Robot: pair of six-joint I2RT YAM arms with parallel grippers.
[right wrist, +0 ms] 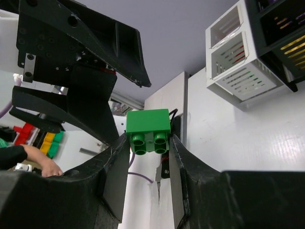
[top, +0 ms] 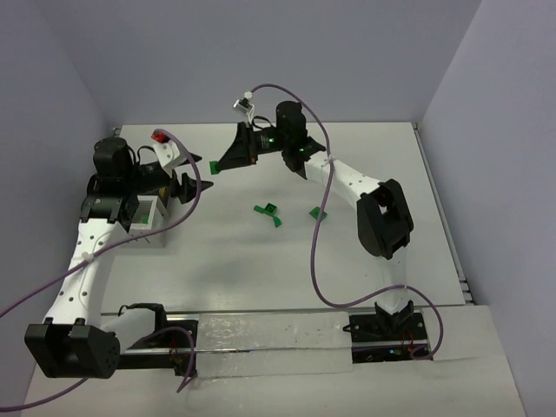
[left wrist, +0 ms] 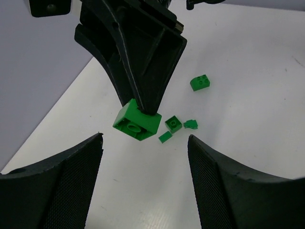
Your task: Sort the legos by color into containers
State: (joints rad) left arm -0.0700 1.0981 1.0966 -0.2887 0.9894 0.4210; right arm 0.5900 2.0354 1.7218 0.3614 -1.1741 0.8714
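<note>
Right gripper (right wrist: 148, 149) is clamped on a green brick (right wrist: 148, 125), upper centre of the top view. Left gripper (left wrist: 144, 139) fingers are wide, nothing between them. White slatted box (right wrist: 240, 62) sits upper right in the right wrist view; red and green glimpses show through the slats, contents unclear. Loose green bricks (top: 268, 211) lie mid-table.

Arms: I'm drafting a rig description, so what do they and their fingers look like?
Left arm and right arm: white links, black joints and bases, each trailed by a purple cable. Fingers are black, broad and tapered, with mesh-textured inner faces.
</note>
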